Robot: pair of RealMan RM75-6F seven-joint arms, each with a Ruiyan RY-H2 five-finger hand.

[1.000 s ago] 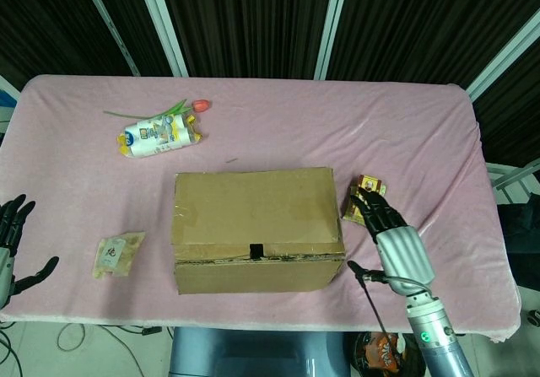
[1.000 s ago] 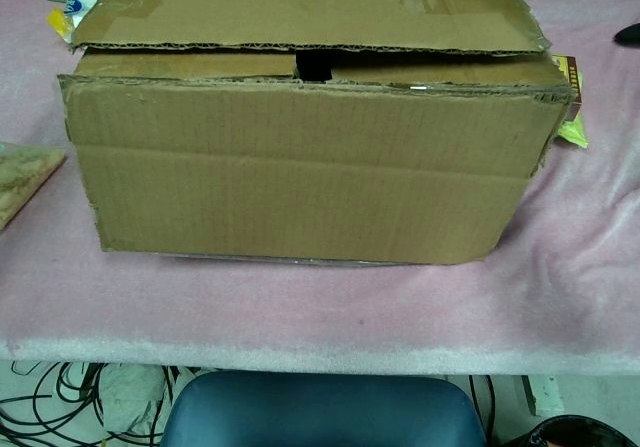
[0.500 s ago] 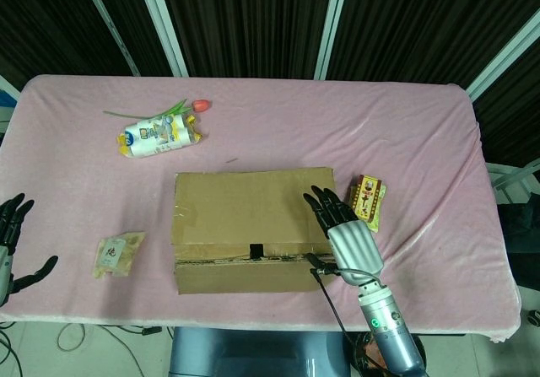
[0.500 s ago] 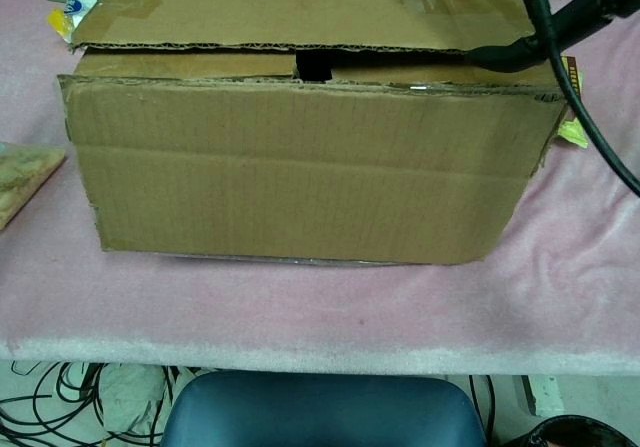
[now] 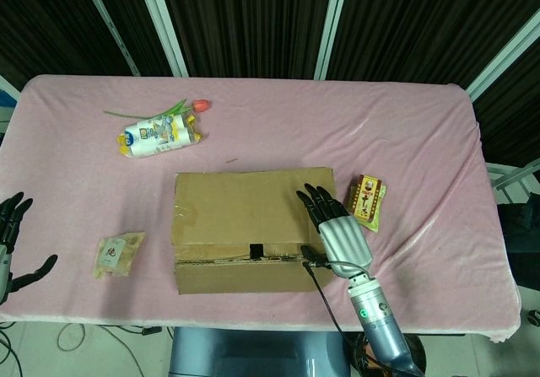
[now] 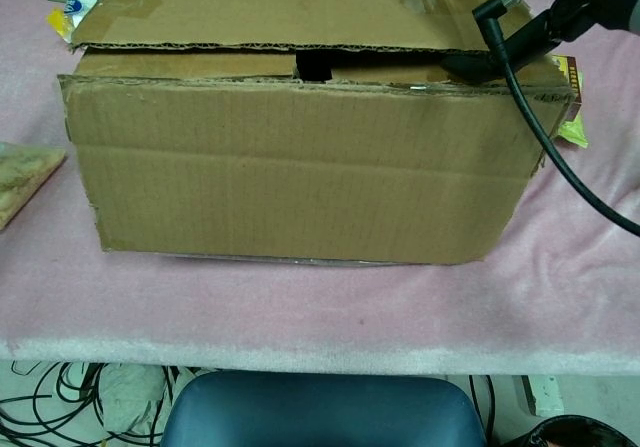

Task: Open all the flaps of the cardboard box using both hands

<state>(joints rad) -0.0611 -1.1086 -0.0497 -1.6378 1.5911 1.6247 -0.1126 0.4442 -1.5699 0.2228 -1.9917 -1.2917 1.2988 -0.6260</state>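
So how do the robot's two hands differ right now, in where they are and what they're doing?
The right hand lies over the cardboard box, fingers stretched across its top flap; the left hand hovers over the table's left end, touching nothing. The right is near the box's right end; the left is far from it. Both hold nothing.

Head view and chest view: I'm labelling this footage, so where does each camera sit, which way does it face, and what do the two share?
Head view: high up, looking down on the pink-clothed table and the closed brown cardboard box; shows the left hand at the left edge and the right hand over the box's top flap.
Chest view: low at the table's near edge, facing the box's front wall; only part of the right hand shows.
Shared: the box, right hand and table.
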